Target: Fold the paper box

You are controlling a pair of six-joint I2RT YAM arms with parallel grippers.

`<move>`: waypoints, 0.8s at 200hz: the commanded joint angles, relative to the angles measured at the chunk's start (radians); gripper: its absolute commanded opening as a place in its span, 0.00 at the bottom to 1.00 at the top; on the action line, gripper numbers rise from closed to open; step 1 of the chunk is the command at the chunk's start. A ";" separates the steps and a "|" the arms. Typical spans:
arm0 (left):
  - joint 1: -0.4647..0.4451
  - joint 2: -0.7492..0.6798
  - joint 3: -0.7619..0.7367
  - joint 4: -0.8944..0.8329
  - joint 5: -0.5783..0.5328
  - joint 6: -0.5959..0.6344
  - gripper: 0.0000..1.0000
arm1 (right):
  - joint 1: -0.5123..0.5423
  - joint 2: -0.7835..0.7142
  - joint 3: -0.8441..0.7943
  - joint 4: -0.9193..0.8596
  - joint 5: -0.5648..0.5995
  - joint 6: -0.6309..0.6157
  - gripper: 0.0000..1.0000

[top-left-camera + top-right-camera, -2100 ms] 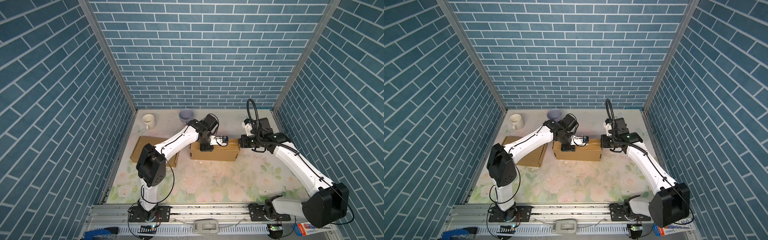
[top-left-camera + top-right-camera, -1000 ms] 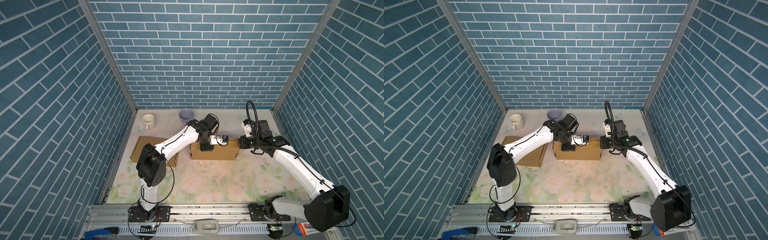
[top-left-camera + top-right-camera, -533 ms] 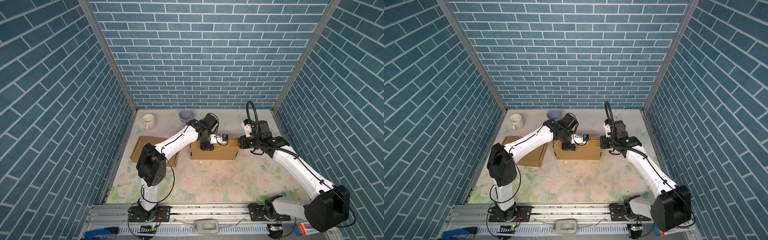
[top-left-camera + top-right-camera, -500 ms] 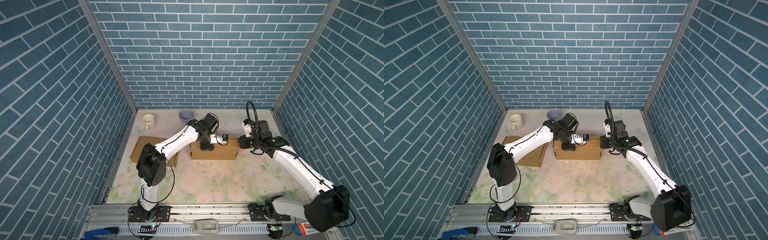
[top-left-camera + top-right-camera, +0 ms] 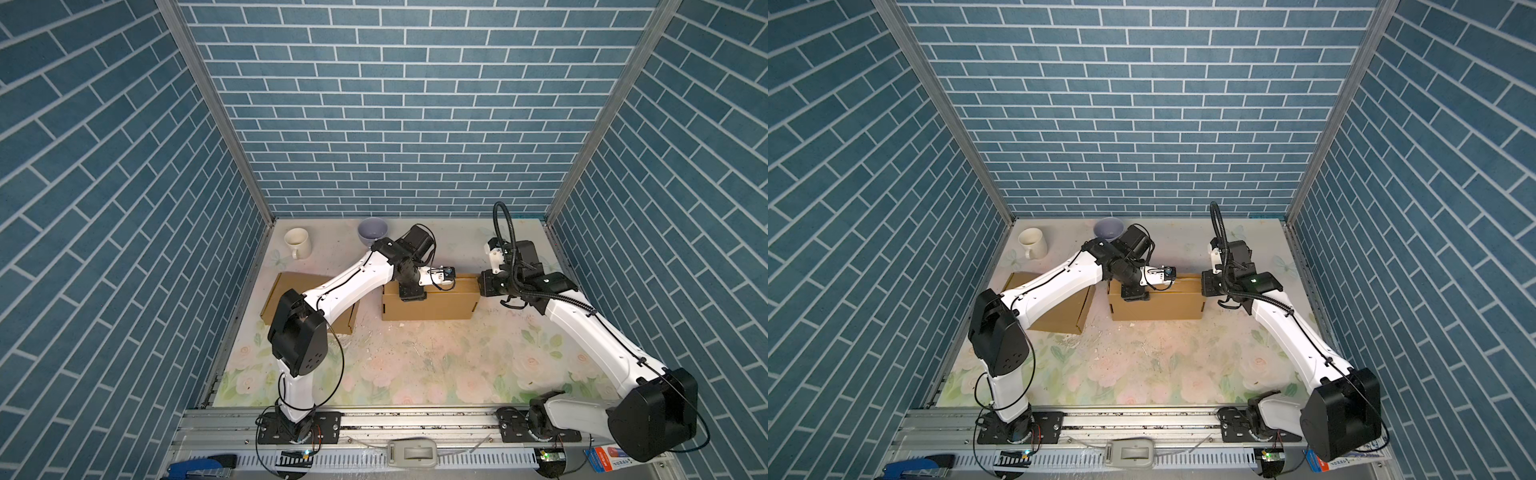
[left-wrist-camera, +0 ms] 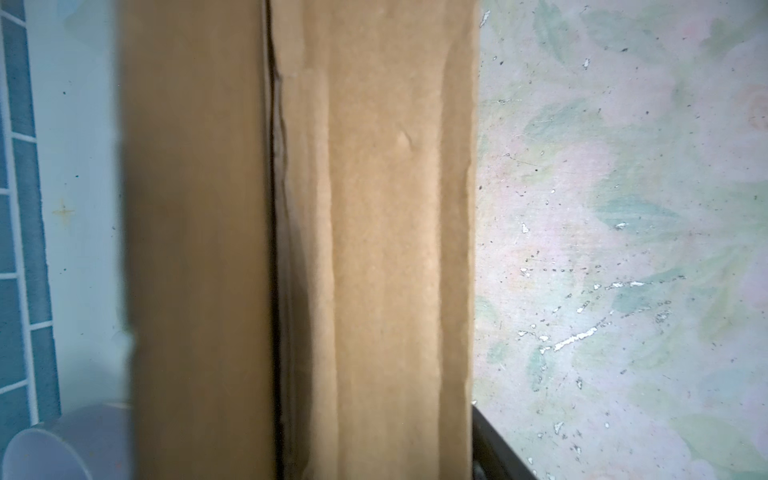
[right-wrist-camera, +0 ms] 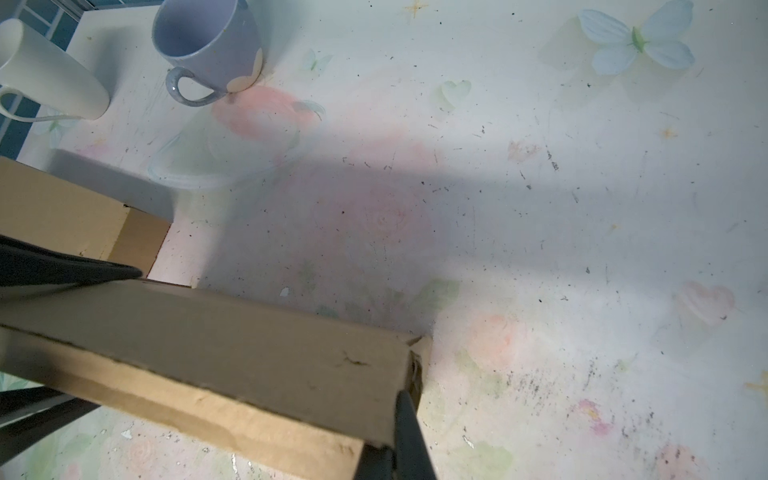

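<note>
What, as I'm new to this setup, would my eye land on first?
The brown cardboard box in the middle of the flowered table draws the eye, with the left claw over its top and the right claw at its right end. A second box lies at the left, and a white mug and a grey-blue mug stand at the back.

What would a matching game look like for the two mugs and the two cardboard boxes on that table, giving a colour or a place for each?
Things:
1. tall mug
2. round mug
3. left box
4. right box

Colour or place:
A. pale purple
B. middle of the table
C. cream white
D. partly under a robot arm

Pairs: 1-C, 2-A, 3-D, 4-B
</note>
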 commanded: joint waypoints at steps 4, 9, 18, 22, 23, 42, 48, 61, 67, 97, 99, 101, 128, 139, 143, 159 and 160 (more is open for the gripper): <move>0.010 -0.056 -0.012 -0.019 -0.026 0.002 0.65 | -0.001 0.029 -0.024 -0.119 0.027 0.006 0.00; 0.010 -0.061 -0.012 -0.018 -0.026 0.000 0.65 | 0.000 0.029 -0.026 -0.119 0.027 0.006 0.00; 0.010 -0.072 -0.012 -0.016 -0.024 -0.001 0.66 | 0.000 0.028 -0.024 -0.118 0.028 0.007 0.00; 0.010 -0.076 -0.012 -0.016 -0.021 -0.001 0.66 | 0.001 0.028 -0.023 -0.118 0.029 0.008 0.00; 0.010 -0.078 -0.012 -0.016 -0.022 -0.002 0.66 | 0.001 0.028 -0.024 -0.118 0.030 0.008 0.00; 0.010 -0.102 -0.013 -0.015 -0.017 -0.009 0.67 | 0.003 0.029 -0.021 -0.116 0.030 0.010 0.00; 0.010 -0.112 -0.016 -0.013 -0.016 -0.013 0.67 | 0.005 0.029 -0.021 -0.116 0.032 0.010 0.00; 0.010 -0.138 -0.024 -0.009 -0.010 -0.021 0.66 | 0.008 0.029 -0.020 -0.113 0.033 0.014 0.00; 0.010 -0.150 -0.031 -0.005 -0.005 -0.026 0.67 | 0.009 0.029 -0.019 -0.113 0.033 0.015 0.00; 0.015 -0.249 -0.111 0.084 -0.020 -0.084 0.67 | 0.017 0.032 -0.017 -0.112 0.043 0.017 0.00; 0.016 -0.255 -0.117 0.093 -0.022 -0.093 0.67 | 0.017 0.032 -0.017 -0.112 0.044 0.017 0.00; 0.018 -0.263 -0.122 0.101 -0.026 -0.101 0.66 | 0.018 0.032 -0.017 -0.112 0.045 0.017 0.00; 0.061 -0.349 -0.190 0.189 -0.057 -0.250 0.64 | 0.023 0.030 -0.017 -0.110 0.051 0.017 0.00; 0.094 -0.388 -0.223 0.220 -0.048 -0.314 0.62 | 0.027 0.029 -0.019 -0.107 0.056 0.018 0.00; 0.107 -0.403 -0.234 0.226 -0.039 -0.338 0.62 | 0.028 0.029 -0.021 -0.107 0.057 0.019 0.00; 0.160 -0.455 -0.274 0.220 0.043 -0.413 0.59 | 0.033 0.031 -0.021 -0.104 0.058 0.021 0.00; 0.164 -0.459 -0.275 0.220 0.049 -0.417 0.59 | 0.033 0.031 -0.021 -0.104 0.059 0.021 0.00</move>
